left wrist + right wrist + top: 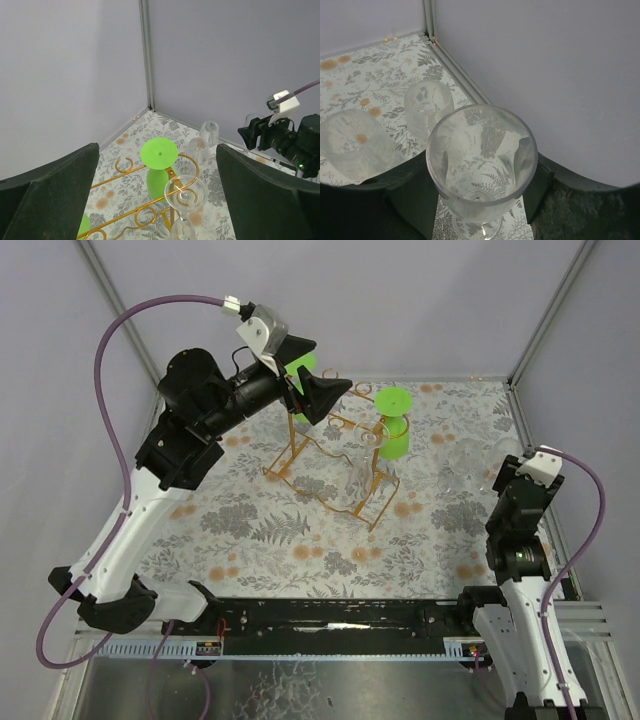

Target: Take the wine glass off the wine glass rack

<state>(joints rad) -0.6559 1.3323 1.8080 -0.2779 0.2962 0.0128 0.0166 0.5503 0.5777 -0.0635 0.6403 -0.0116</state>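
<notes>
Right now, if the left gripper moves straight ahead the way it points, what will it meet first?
Probably the wall beyond the wine glass rack, as it points over the top of the glasses. Depth is hard to judge here.

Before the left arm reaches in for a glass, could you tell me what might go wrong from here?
1. The open left gripper hangs over the rack, where a clear glass hangs close beside a green glass; a finger could strike the neighbour.
2. The wire rack looks light; pulling may drag it.
</notes>
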